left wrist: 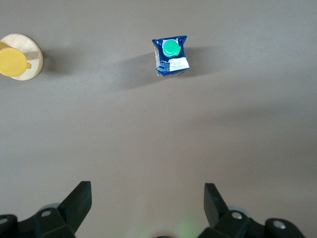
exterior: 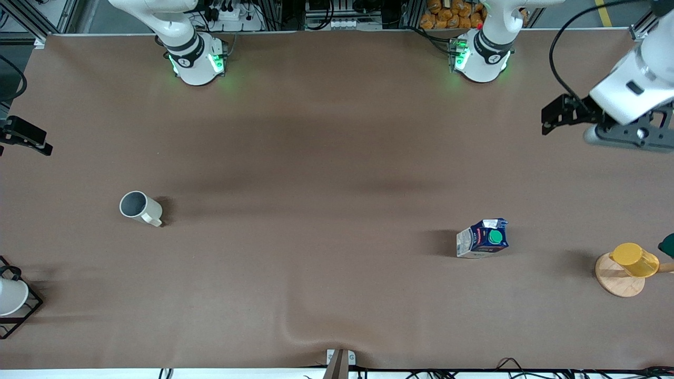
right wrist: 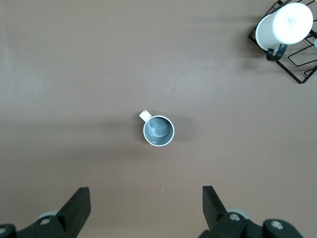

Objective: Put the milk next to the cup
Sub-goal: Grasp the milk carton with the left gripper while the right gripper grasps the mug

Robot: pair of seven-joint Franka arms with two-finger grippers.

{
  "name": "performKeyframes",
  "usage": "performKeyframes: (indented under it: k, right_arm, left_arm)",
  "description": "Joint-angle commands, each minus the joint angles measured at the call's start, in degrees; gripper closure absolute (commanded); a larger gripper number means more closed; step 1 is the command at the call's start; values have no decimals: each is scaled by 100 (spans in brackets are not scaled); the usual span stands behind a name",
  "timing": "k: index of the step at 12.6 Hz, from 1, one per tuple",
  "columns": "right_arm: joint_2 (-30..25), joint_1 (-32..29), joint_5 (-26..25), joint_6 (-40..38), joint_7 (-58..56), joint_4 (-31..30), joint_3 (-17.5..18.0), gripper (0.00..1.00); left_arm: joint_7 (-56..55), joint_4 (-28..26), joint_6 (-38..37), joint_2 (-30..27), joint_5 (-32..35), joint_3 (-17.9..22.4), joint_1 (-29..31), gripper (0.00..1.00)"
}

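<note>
The milk (exterior: 484,238) is a dark blue carton with a green cap. It stands upright on the table toward the left arm's end and also shows in the left wrist view (left wrist: 171,57). The cup (exterior: 139,207) is an off-white mug with a grey inside. It stands upright toward the right arm's end and shows in the right wrist view (right wrist: 158,130). My left gripper (exterior: 550,118) (left wrist: 147,198) is open and empty, up in the air over the table's left-arm end, apart from the milk. My right gripper (exterior: 26,138) is open and empty, high over the right-arm end (right wrist: 146,198).
A yellow cup (exterior: 634,259) on a wooden disc (exterior: 616,281) stands beside the milk at the left arm's end. A white cup (exterior: 10,297) in a black wire rack (exterior: 29,310) sits at the right arm's end, nearer the front camera than the mug. A brown cloth (exterior: 316,210) covers the table.
</note>
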Motion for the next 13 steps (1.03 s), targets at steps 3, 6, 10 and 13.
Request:
performKeyframes:
  k: [3, 6, 10, 13]
  right_arm:
    - [92, -49, -42, -112, -331, 152, 36, 0]
    - [469, -58, -34, -51, -500, 152, 45, 0]
    - [987, -49, -34, 115, -508, 152, 45, 0]
    - [1347, -110, 395, 301, -517, 117, 36, 0]
  left_arm:
    - [13, 698, 436, 1097, 52, 26, 35, 0]
    - [-67, 654, 920, 1528, 34, 17, -26, 0]
    - [-67, 540, 1623, 2055, 113, -36, -122, 0]
    - [-67, 540, 2107, 2503, 166, -18, -254, 0]
